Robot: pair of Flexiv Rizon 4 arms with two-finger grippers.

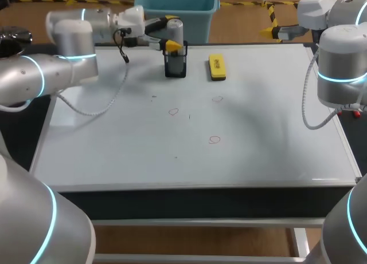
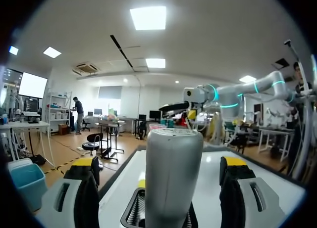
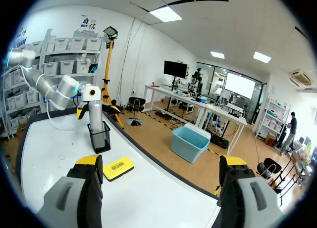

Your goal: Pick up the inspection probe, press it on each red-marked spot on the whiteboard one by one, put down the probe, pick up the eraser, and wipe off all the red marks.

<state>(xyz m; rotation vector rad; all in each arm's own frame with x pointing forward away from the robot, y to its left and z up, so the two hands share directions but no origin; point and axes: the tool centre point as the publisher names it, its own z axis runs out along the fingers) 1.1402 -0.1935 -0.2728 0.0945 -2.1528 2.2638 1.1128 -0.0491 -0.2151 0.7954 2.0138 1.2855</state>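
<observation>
Nearest me on the whiteboard (image 1: 114,155) are three red rings. The near mark (image 1: 214,140) sits well out from the holder (image 1: 175,66). The mid mark (image 1: 173,111) is straight out in front of the holder, and the far mark (image 1: 217,99) is closer in, on its eraser side.

The probe (image 1: 175,28) stands upright in the holder at the board's far edge. The eraser (image 1: 217,67) lies flat near the holder, not touching it.

Left gripper (image 2: 159,166): fingers spread, one on each side of the probe's upper body, with a gap on both sides. Nothing is pinched yet. Right gripper (image 3: 161,173): spread wide, empty, well away from the holder, past the eraser.

I judge the step in hand to be the probe grasp:
- Centre first, so both pads land together and the probe doesn't tip against the mesh.
- Squeeze on the straight body, above the holder rim.
- Lift straight up until the tip clears the rim, then translate. A drag would take the holder along.

What each view adds:
- Only the head view shows the marks clearly.
- Only the left wrist view shows the clearance between pads and probe.
- Right wrist view shows probe, holder and eraser side-on. I can only faintly make out marks there.
</observation>
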